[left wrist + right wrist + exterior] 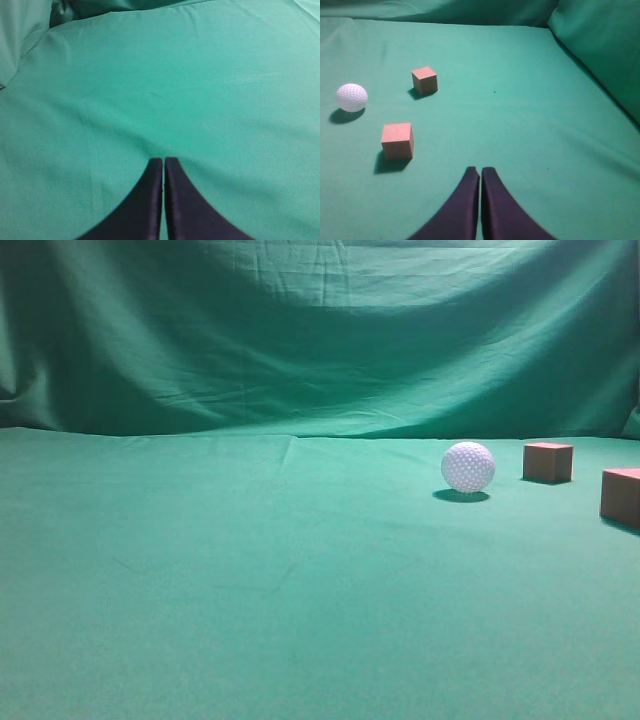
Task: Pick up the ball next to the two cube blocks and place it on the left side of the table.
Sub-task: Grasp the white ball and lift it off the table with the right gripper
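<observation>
— Ball [468,467] and two cube blocks [548,462]?
— Resting on green tabletop [250,570], right side; ball just left of far block, apart from both.
— Pincers?
— Left pincer [163,161] pressed together over bare cloth. Right pincer [480,171] likewise together, near blocks, holding nothing.

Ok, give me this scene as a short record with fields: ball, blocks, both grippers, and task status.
ball: white, dimpled, resting on the table, right of centre, untouched
blocks: two reddish-brown cubes, right of the ball, apart from it and each other
left gripper: shut, holding nothing, over bare cloth
right gripper: shut, holding nothing, nearer the blocks
task status: ball not yet picked up
</observation>
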